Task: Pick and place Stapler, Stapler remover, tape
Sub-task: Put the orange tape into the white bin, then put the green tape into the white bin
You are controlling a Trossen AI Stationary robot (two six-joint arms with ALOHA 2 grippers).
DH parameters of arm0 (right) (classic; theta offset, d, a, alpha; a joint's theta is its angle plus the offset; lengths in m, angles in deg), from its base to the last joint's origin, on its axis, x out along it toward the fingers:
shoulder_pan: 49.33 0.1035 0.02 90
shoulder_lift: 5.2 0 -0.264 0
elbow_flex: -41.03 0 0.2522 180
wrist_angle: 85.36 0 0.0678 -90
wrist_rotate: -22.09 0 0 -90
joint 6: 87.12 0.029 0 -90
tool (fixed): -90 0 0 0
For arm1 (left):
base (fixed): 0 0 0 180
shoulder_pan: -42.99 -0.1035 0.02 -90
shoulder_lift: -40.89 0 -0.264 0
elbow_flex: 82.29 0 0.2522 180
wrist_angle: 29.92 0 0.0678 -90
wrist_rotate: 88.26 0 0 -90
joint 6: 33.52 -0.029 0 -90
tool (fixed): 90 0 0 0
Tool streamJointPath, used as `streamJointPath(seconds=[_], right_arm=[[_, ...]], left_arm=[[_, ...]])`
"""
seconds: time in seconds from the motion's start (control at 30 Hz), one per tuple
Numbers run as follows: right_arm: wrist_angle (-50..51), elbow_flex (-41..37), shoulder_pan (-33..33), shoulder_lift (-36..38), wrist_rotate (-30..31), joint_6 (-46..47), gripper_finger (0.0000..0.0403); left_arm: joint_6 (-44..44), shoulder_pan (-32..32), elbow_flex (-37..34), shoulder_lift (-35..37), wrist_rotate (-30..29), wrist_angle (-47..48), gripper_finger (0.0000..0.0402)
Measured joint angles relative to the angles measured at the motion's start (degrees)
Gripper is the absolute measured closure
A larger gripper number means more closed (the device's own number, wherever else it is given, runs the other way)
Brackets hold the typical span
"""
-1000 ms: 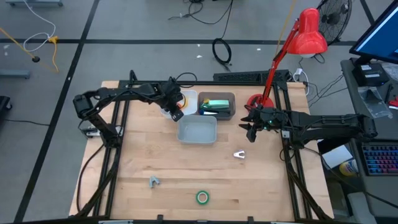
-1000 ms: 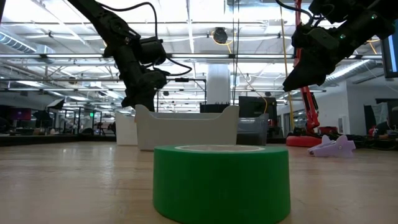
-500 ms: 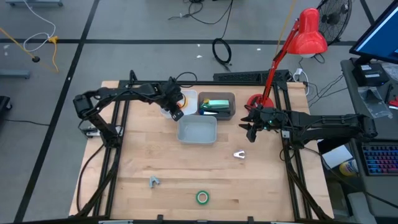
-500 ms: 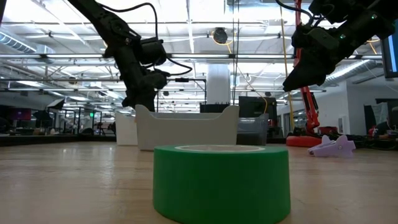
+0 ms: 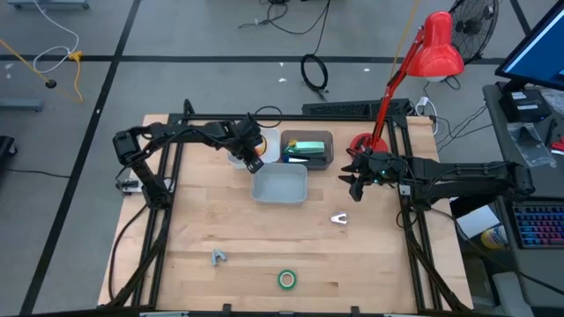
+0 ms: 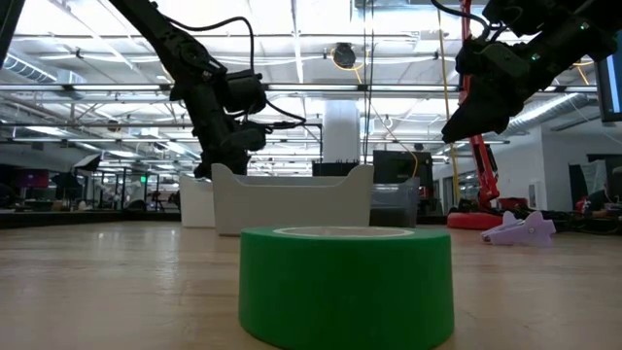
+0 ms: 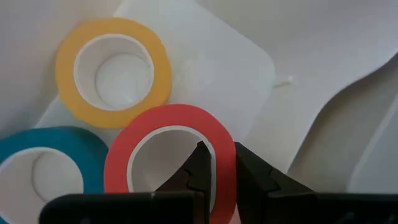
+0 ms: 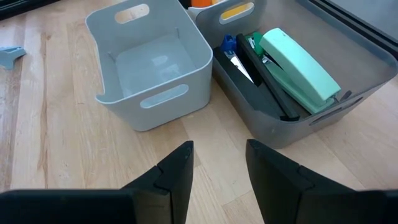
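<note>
My left gripper (image 7: 219, 162) (image 5: 254, 160) is shut on the orange-red tape roll (image 7: 168, 124) over the white bin (image 7: 249, 56) (image 5: 267, 138). The yellow roll (image 7: 158, 68) and the blue roll (image 7: 56, 140) lie flat on that bin's floor. The green roll (image 5: 286, 280) (image 6: 345, 287) lies flat near the table's near edge. The mint-green stapler (image 8: 298, 71) lies in the dark grey bin (image 5: 310, 150). A pale stapler remover (image 5: 339, 218) (image 6: 520, 228) rests on the table. My right gripper (image 5: 356, 187) (image 8: 217, 165) hangs open, right of the bins. My left gripper pinches the orange-red roll's wall (image 7: 224, 155), with one finger (image 7: 199, 165) inside the open centre and the other (image 7: 255, 171) outside. The fingers come from above, pointing down. The ring lies flat-on below them, above the yellow and blue rolls.
An empty light grey bin (image 5: 279, 185) (image 8: 149, 106) stands just nearer than the white and dark grey bins. A small grey piece (image 5: 218, 257) lies near the table's near left. A red desk lamp (image 5: 379, 132) rises at the far right corner. Bare wood spans the middle.
My left arm has swung a little toward the table's right, carrying the gripper and the orange-red roll with it near the white bin. The right arm has kept still.
</note>
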Motion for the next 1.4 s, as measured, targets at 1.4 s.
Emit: streamJointPath(seconds=[1.4], right_arm=[[-0.05,0.00,0.00,0.00,0.00,0.00,0.0264]], left_arm=[[13.39,24.81,-0.02,20.07,-3.51,-3.97,0.0244]])
